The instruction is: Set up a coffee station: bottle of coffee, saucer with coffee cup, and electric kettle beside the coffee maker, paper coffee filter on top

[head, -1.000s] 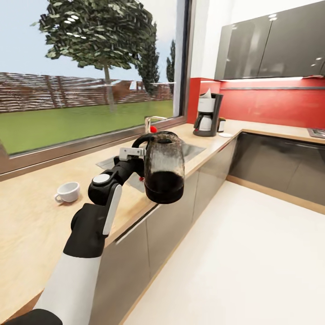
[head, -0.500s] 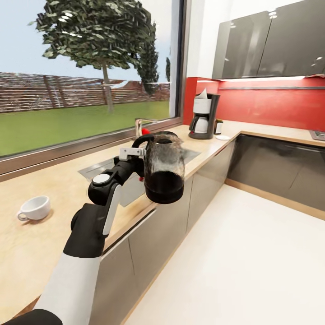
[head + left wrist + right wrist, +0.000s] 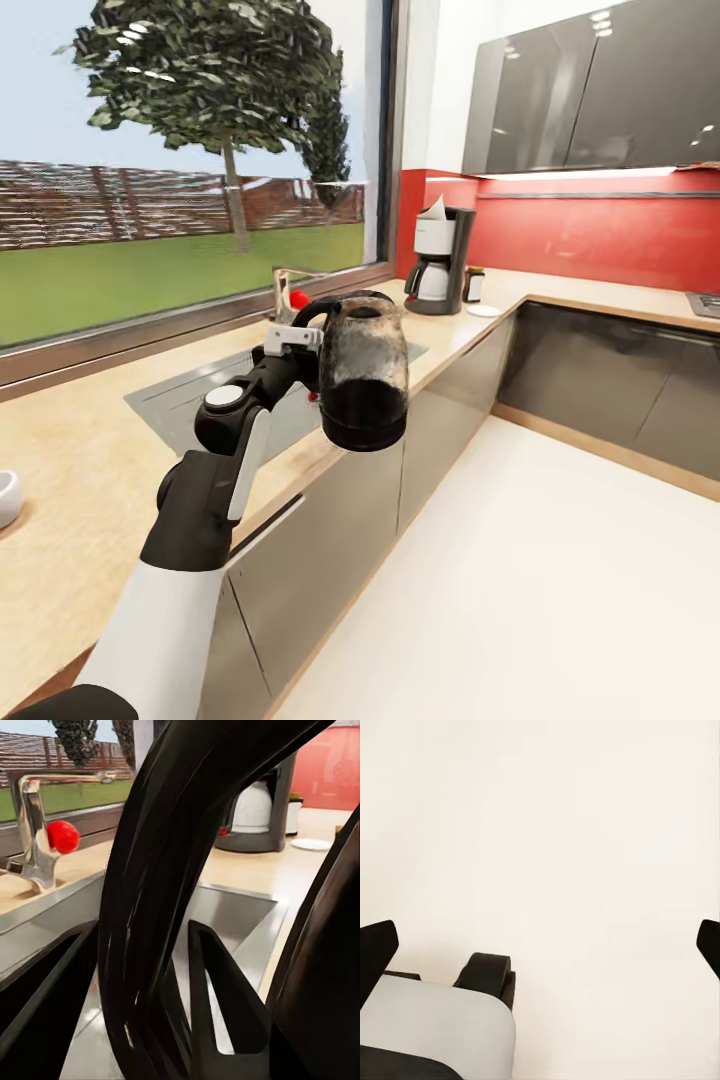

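**Mia:** Where was the electric kettle (image 3: 364,375)?

**Ben:** It hung in the air in front of the robot, just off the edge of the kitchen countertop (image 3: 90,470). The left gripper (image 3: 300,338) was pinching its black loop handle. In the left wrist view the handle (image 3: 161,892) curved right across, with a finger (image 3: 217,1005) tucked behind it.

**Mia:** Was the kettle standing straight?

**Ben:** Yes. Lid up, dark part down. Its long way ran from 12 o'clock to 6 o'clock.

**Mia:** And where did it need to go?

**Ben:** Next to the coffee maker (image 3: 438,262). In the head view that stood up at about 1 o'clock from the kettle, far down the counter, near the corner by the red wall. So I think the kettle had a long trip that way.

**Mia:** What sat by the coffee maker?

**Ben:** The bottle of coffee (image 3: 473,285) was just beside it, at its 3 o'clock side. The saucer (image 3: 485,311) lay near it too, at about 4 o'clock. A pale pointed thing stuck up from the top of the machine. It might have been the paper filter, but it was too small to tell.

**Mia:** And the cup?

**Ben:** The coffee cup (image 3: 5,498) sat on the counter, way over at 9 o'clock, cut off by the picture edge.

**Mia:** What about the other hand?

**Ben:** The right gripper (image 3: 540,945) had its fingers spread wide, with nothing between them. It pointed at the pale floor. The left arm was the one near the counter.
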Available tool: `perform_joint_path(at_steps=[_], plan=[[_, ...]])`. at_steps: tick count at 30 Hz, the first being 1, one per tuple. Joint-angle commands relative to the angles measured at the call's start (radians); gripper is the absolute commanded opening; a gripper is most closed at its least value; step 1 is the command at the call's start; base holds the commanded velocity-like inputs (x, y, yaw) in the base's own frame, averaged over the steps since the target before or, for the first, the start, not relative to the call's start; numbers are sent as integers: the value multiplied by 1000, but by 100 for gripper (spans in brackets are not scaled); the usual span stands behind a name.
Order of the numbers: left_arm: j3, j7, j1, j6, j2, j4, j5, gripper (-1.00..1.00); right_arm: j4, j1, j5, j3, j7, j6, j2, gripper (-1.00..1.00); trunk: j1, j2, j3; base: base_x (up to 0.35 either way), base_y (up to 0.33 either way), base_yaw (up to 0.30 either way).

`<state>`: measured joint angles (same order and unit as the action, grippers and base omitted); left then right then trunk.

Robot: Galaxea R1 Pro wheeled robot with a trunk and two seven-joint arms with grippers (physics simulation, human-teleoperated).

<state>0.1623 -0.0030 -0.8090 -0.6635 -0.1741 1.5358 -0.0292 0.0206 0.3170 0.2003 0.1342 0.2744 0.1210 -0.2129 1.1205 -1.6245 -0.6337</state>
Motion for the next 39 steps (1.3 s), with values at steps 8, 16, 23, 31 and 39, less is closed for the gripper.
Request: perform_joint_path(at_steps=[8, 16, 23, 31, 39], plan=[[0, 0, -1, -5, 0, 1, -3, -100, -1, 1, 10, 8, 3, 3, 0, 100, 0, -1, -1, 235, -224, 0], [0, 0, -1, -5, 0, 1, -3, -100, -1, 1, 10, 9, 3, 3, 0, 100, 0, -1, -1, 234, -225, 0], [0, 0, -1, -5, 0, 1, -3, -100, -1, 1, 10, 10, 3, 3, 0, 100, 0, -1, -1, 233, -226, 0], [0, 0, -1, -5, 0, 1, -3, -100, -1, 1, 9, 10, 3, 3, 0, 100, 0, -1, -1, 219, -235, 0], [0, -1, -1, -5, 0, 1, -3, -100, -1, 1, 10, 10, 3, 3, 0, 100, 0, -1, -1, 210, -241, 0]])
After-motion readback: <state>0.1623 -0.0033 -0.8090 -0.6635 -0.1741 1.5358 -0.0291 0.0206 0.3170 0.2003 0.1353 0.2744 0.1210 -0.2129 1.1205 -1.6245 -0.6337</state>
